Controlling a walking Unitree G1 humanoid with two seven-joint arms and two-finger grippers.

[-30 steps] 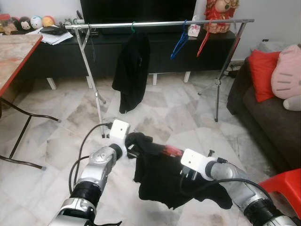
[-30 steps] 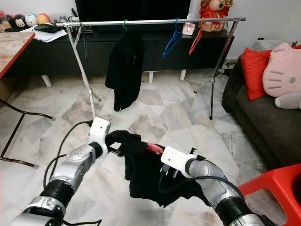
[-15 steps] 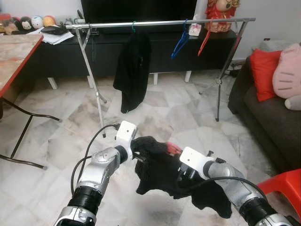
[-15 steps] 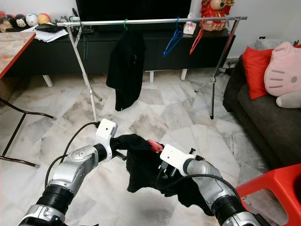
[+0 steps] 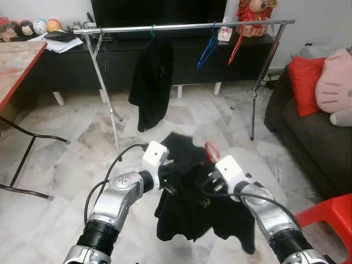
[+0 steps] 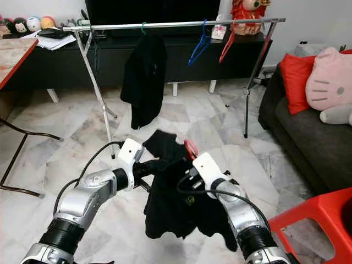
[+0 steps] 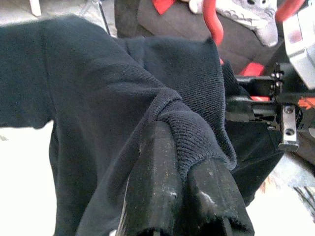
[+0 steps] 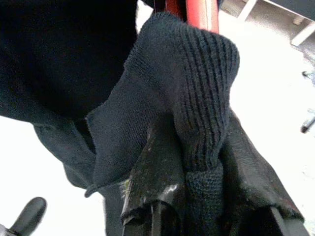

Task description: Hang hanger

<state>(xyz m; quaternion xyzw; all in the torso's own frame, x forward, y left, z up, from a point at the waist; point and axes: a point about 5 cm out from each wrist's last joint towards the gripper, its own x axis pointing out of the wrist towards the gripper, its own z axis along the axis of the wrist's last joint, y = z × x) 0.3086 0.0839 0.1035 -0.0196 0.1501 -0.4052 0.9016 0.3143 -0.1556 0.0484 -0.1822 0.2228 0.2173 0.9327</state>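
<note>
A black knit garment [image 5: 190,206] on a red hanger hangs between my two grippers over the marble floor. The hanger's red hook [image 5: 212,150] sticks up above the cloth. My left gripper [image 5: 171,177] is shut on a fold of the garment's left side, and its fingers [image 7: 157,196] pinch ribbed knit. My right gripper [image 5: 207,186] is shut on the right side; its fingers [image 8: 160,182] clamp knit just below the red hanger [image 8: 203,12]. The silver clothes rail [image 5: 181,26] stands well ahead, across the room.
On the rail hang a black garment [image 5: 152,82], a blue hanger [image 5: 208,48] and a red hanger [image 5: 237,47]. A red-topped table [image 5: 16,60] is at the left. A dark sofa [image 5: 308,137] with a red cushion and a red stool [image 5: 330,217] are at the right.
Both grippers have lifted the garment and drawn closer together. The red hook now stands up above the cloth, and the garment hangs down longer below them.
</note>
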